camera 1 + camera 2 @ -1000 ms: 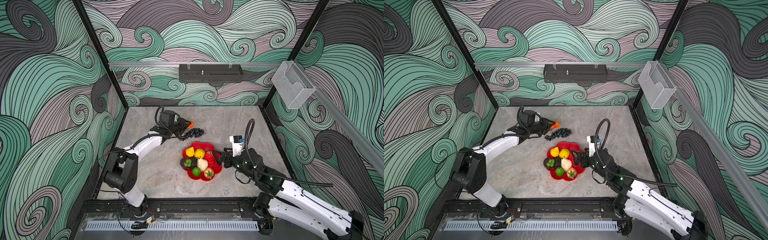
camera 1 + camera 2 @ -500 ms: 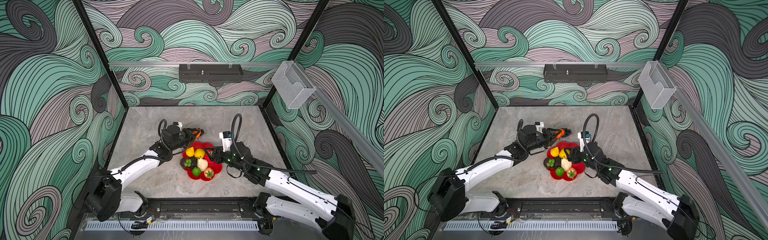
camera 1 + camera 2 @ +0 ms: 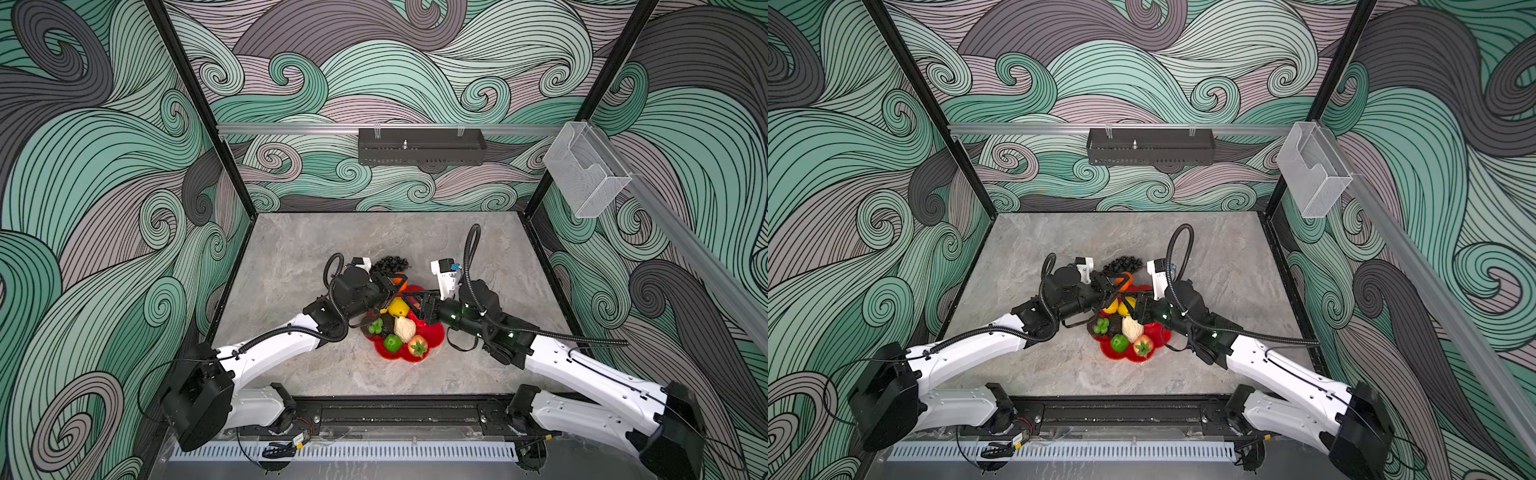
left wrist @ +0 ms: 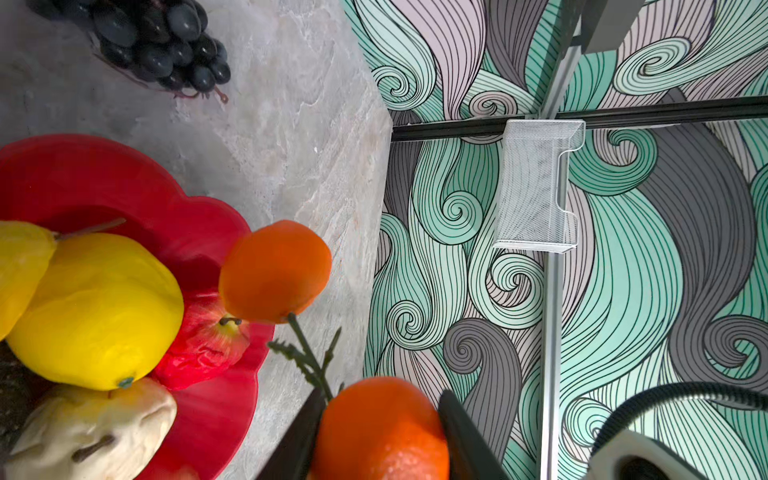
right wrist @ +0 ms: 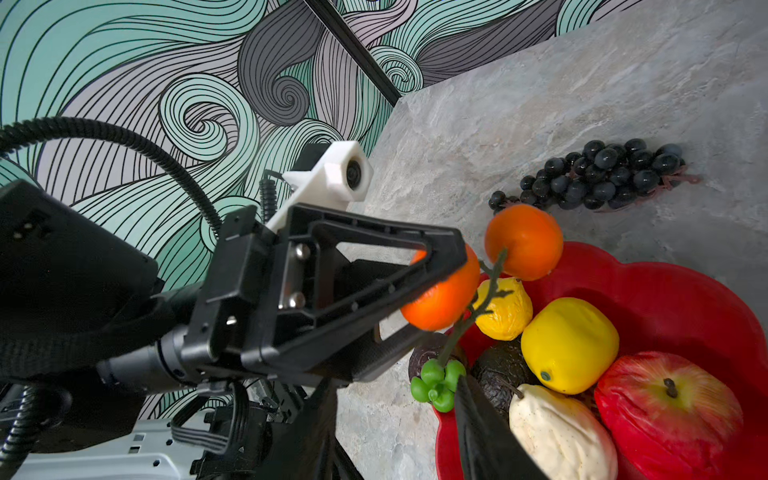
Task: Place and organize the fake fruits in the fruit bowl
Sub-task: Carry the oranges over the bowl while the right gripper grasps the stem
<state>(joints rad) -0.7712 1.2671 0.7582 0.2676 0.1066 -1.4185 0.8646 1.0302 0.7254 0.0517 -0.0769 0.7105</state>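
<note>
Shallow glossy red flower-shaped fruit bowl point(image 3: 435, 335) near the middle of the grey stone-patterned bench point(image 3: 291, 249), a little toward the front edge. Inside:
- smooth yellow plastic lemon point(image 3: 398, 307), with a wrinkled yellow pear point(image 5: 505, 309) beside it
- cream-coloured pear point(image 3: 404, 329)
- round green lime point(image 3: 392, 343)
- red strawberry-like piece with a green cap point(image 3: 417, 346)
- dark avocados point(image 3: 386, 323)
- red apple point(image 5: 669, 407), tucked against the lemon
- small bright green knobbly cluster point(image 5: 436, 384) on the bowl's left side, by the avocados

Outside the bowl, flat on the bench just beyond the far petals: black plastic grape bunch point(image 3: 390, 263).

Left pincer point(image 4: 380, 399) clenched on a round orange plastic tangerine point(image 4: 382, 440), one finger on each flank, jaws kept apart by the width of the fruit. From that fruit, a thin dark green stem point(image 4: 309, 361) to a second orange plastic tangerine point(image 4: 276, 270), free of the fingers, over the bowl's far rim and close to the red apple.

Right pincer point(image 5: 395, 380) well above the right half of the bowl, facing the left one across the fruit. Jaws apart, bare bench visible in the gap, nothing clamped. Contact between one of its fingertips and the green cluster: none, mere overlap in the wrist view.
</note>
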